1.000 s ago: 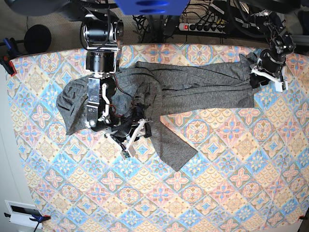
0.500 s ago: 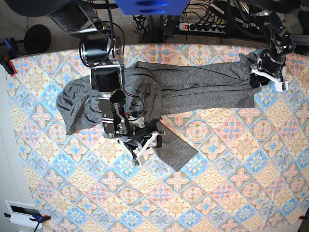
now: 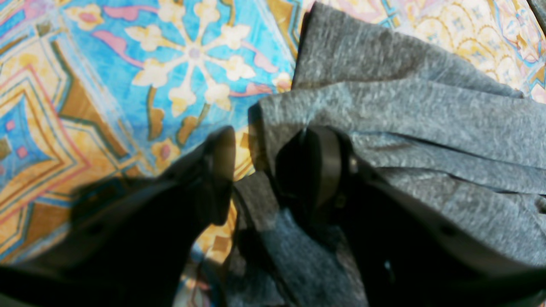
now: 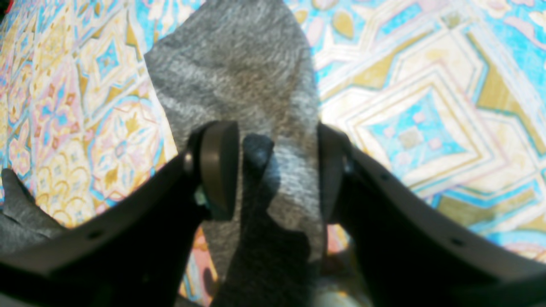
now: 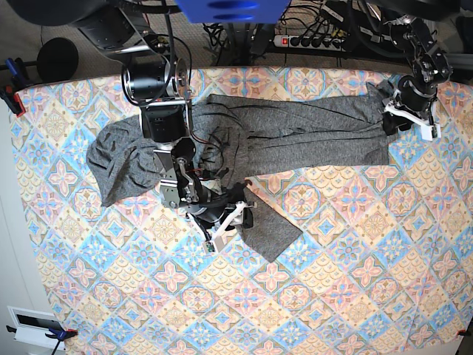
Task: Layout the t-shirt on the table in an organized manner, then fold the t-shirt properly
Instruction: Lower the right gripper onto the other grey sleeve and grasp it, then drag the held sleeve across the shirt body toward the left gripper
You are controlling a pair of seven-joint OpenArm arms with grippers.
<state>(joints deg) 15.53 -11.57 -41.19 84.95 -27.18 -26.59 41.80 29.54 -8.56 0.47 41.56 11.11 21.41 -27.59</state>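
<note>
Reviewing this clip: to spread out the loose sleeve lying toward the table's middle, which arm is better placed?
The right arm, probably. The right gripper already straddles a fold of the t-shirt at that sleeve. The left gripper is at the garment's far end, part open over its edge there.

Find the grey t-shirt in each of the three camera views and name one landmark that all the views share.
Base: the t-shirt stretches across the upper half, a flap hanging toward the centre.
Left wrist: its folds fill the right side, an edge between the left pincer's fingers.
Right wrist: a strip runs down the upper centre into the right pincer.
Shared landmark: the table with its tile-patterned cloth.
</note>
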